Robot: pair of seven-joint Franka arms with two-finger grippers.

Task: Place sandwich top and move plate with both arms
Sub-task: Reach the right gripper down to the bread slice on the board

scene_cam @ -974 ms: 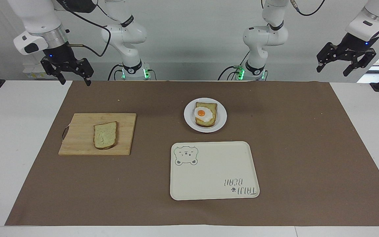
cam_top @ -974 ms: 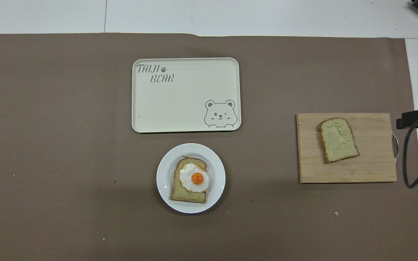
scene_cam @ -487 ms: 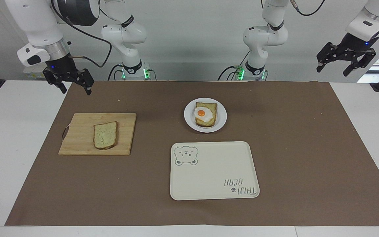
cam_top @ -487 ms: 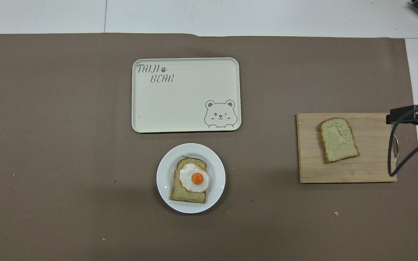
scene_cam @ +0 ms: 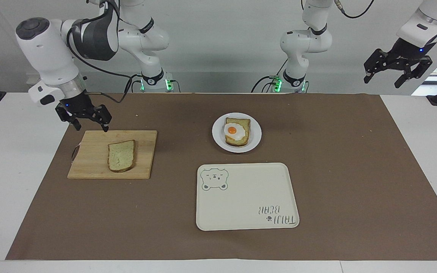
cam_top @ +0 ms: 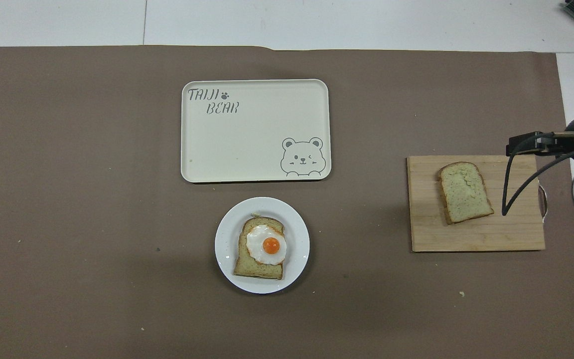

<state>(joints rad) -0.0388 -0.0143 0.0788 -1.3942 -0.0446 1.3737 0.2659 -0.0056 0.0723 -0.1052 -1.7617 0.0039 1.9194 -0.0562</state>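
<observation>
The sandwich top (scene_cam: 121,156) is a plain bread slice lying on a wooden cutting board (scene_cam: 89,161) toward the right arm's end; it also shows in the overhead view (cam_top: 464,192). The small white plate (scene_cam: 255,133) holds a bread slice with a fried egg (scene_cam: 236,132) near the table's middle; the plate (cam_top: 224,244) also shows from overhead. My right gripper (scene_cam: 91,127) is open and empty, well above the board's edge farther from the robots, apart from the slice. My left gripper (scene_cam: 381,81) is open and empty, held high at the left arm's end, waiting.
A cream rectangular tray (scene_cam: 247,201) with a bear drawing lies farther from the robots than the plate; it also shows in the overhead view (cam_top: 252,139). The board (cam_top: 516,232) has a handle at its outer end. A brown mat (scene_cam: 336,170) covers the table.
My right gripper has come down and moved in over the cutting board's edge farther from the robots. The left gripper, bread, plate and tray have stayed in place.
</observation>
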